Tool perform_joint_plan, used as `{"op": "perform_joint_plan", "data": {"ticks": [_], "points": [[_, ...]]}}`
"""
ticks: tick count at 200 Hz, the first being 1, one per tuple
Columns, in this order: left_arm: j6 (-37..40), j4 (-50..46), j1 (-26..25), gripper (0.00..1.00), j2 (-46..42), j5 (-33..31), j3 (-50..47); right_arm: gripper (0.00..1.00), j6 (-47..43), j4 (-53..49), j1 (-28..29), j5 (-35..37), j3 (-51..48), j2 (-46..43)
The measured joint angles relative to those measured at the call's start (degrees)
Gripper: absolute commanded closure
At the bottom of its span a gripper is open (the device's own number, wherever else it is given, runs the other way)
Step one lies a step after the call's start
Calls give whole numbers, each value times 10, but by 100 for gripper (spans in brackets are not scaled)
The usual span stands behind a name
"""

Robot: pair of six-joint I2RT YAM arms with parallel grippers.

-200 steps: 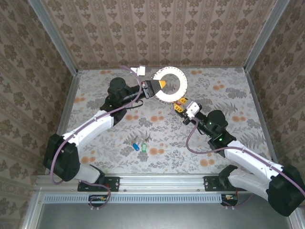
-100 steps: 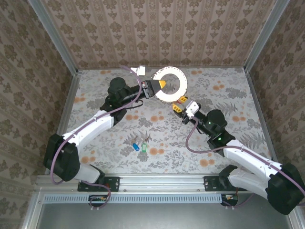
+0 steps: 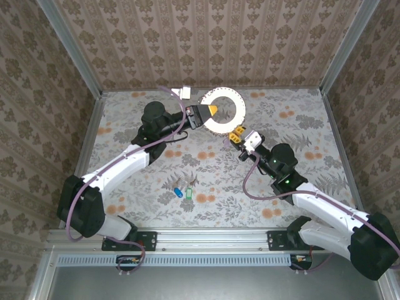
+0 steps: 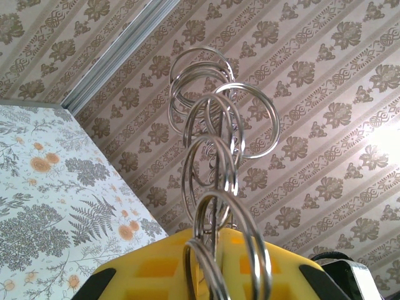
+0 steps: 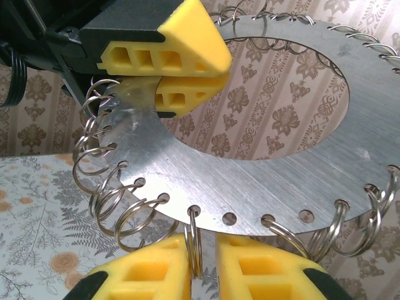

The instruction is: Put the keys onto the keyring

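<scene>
Nearest me, blue + green keys [image 3: 181, 191] lie loose on the table [image 3: 294, 128], well apart from the rest. Right end effector [image 5: 201, 250] sits at the lower edge of the keyring [image 5: 281, 181], gap narrow w/ a small split ring [image 5: 194, 234] in it; can't tell if it's pinched. Further back, left end effector [image 3: 210, 111] is clamped on the keyring's rim.

Floral tabletop [image 3: 300, 119] — patterned walls [image 3: 206, 37], white part of left arm at back

left pincer [image 5: 182, 74]: clamps keyring [image 5: 300, 181] | right pincer [image 5: 201, 253]: straddles split ring [image 5: 194, 240]
</scene>
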Motion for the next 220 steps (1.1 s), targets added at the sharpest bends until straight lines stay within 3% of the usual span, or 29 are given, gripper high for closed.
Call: {"op": "perform_joint_plan", "data": {"ticks": [54, 65, 106, 139, 220], "points": [[-4, 6, 0, 100, 1, -2, -3, 88, 0, 1, 0, 4, 0, 2], [-4, 6, 0, 100, 1, -3, -3, 94, -2, 3, 0, 4, 0, 7], [-4, 8, 0, 100, 2, -8, -4, 100, -2, 7, 2, 8, 0, 11], [-18, 24, 1, 100, 2, -34, -22, 100, 0, 4, 2, 15, 0, 11], [-143, 86, 4, 100, 32, -99, -97, 100, 31, -41, -5, 15, 0, 26]]}}
